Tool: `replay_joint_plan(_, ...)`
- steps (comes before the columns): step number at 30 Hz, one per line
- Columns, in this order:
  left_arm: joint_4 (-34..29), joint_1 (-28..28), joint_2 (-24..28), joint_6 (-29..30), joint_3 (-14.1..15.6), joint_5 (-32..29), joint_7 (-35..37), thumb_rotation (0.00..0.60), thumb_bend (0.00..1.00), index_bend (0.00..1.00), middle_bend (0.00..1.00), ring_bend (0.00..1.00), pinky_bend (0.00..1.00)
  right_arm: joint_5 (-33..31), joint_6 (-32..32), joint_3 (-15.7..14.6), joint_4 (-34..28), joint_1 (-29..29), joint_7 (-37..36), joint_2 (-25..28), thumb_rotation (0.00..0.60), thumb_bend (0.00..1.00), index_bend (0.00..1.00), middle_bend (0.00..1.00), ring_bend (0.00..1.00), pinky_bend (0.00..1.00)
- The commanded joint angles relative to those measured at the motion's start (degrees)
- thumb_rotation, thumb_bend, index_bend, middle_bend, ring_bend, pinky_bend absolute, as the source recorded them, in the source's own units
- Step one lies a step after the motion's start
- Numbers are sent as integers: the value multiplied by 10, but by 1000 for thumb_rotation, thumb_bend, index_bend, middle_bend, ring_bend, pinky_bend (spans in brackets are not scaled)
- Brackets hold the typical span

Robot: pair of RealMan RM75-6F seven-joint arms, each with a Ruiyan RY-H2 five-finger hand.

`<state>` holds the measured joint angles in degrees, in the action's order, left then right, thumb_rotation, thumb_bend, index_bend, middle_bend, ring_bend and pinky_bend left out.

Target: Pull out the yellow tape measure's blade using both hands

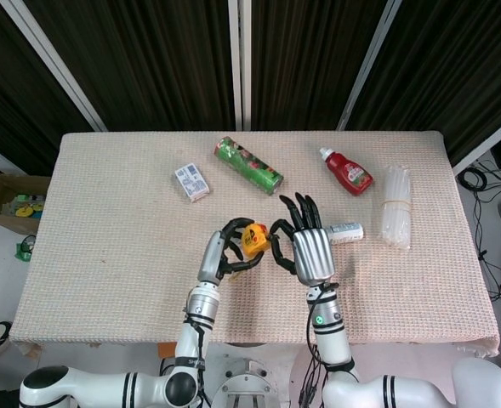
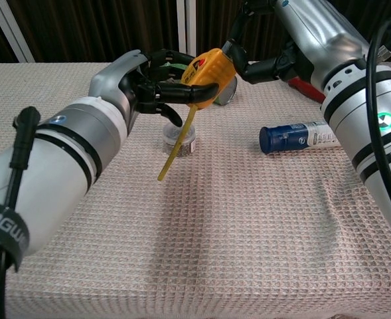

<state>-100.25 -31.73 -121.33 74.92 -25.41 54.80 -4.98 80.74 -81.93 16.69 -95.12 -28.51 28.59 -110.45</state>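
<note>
The yellow tape measure (image 1: 254, 238) (image 2: 212, 66) is held up off the table, gripped by the curled black fingers of my left hand (image 1: 229, 248) (image 2: 152, 76). A short length of yellow strap (image 2: 169, 159) hangs down from the case, its end free above the cloth. My right hand (image 1: 305, 242) (image 2: 268, 63) is just to the right of the case with fingers spread. Its thumb and one fingertip reach to the case's side. It holds the metal end of the blade.
A blue and white bottle (image 1: 345, 231) (image 2: 300, 137) lies by my right hand. A small clear jar (image 2: 188, 138) stands under my left hand. Farther back lie a green can (image 1: 248, 166), a white box (image 1: 192, 182), a red sauce bottle (image 1: 346, 170) and a clear packet (image 1: 395, 206).
</note>
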Motion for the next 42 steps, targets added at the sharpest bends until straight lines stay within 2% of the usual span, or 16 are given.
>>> replay_joint_plan(1,-1,1,1,0,0,-1,2,600,384,620,616,550,623,-1,0,0,1,-1,-3,0,600,477,540,162,0,0)
replay_joint_plan(10,-2,8,9,-1,0,0,13,600,384,620,615,550,622,9,-12,2,7,0,-24,-1,600,520,657,196,0,0)
replay_joint_plan(18,-1,16,40,-34,21,23,50,600,387,623,618,551,626,29,-34,4,7,7,-55,10,600,575,732,218,0,0)
replay_joint_plan(27,52,32,127,-104,43,96,166,600,393,635,629,562,636,43,-80,18,-37,42,-95,69,600,578,756,223,0,0)
replay_joint_plan(31,84,44,180,-135,47,131,254,600,395,642,637,570,646,46,-99,22,-56,64,-126,108,600,577,762,224,0,0)
replay_joint_plan(36,117,60,235,-144,63,181,344,600,406,650,646,579,647,43,-115,20,-65,86,-154,138,600,578,770,228,0,0)
replay_joint_plan(42,137,77,269,-134,83,213,432,600,412,656,652,584,648,43,-133,25,-66,100,-179,149,600,578,772,228,0,0)
